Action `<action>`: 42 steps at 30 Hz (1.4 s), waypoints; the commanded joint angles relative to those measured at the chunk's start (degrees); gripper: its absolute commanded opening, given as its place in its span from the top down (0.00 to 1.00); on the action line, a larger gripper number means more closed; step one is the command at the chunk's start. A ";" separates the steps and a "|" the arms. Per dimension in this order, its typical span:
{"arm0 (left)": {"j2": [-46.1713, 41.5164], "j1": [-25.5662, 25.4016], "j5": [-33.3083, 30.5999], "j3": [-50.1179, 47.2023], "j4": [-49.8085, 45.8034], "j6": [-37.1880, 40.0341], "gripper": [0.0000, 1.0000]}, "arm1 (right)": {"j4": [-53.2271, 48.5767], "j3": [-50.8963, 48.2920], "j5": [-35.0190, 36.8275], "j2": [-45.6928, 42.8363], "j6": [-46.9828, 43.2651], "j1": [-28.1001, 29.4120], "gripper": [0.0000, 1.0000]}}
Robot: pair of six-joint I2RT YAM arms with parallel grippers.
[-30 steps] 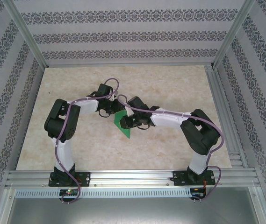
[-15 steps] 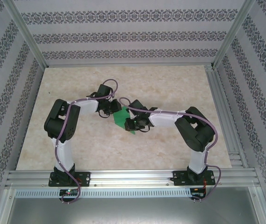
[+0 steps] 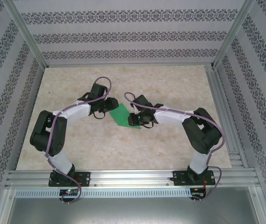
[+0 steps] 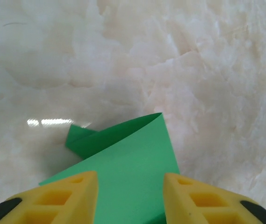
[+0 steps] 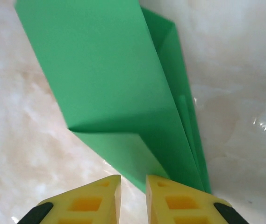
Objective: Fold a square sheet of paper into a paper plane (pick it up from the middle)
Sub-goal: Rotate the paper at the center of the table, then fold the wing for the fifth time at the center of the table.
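You had no text, label, brand, number or sign that could be read in any of these views. The dark bands on the wallpaper were ornament, not lettering.
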 commanded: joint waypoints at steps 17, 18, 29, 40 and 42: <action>-6.62 -0.06 0.74 -9.99 1.60 -4.64 0.36 | 2.93 6.86 1.03 6.18 -0.19 -1.57 0.78; -6.51 -0.02 0.93 -10.18 1.66 -4.76 0.36 | 3.48 6.57 0.74 6.29 -0.10 -1.83 0.78; -6.75 -0.67 4.94 -12.63 3.77 -6.21 0.35 | 6.98 5.00 -2.16 9.82 1.15 -4.27 0.78; -5.94 -2.11 6.30 -13.79 5.51 -7.39 0.34 | 7.69 4.04 -3.84 6.36 1.44 -5.05 0.74; -5.87 -2.15 5.99 -13.76 5.47 -7.41 0.34 | 7.22 3.41 -4.00 2.89 1.07 -4.97 0.71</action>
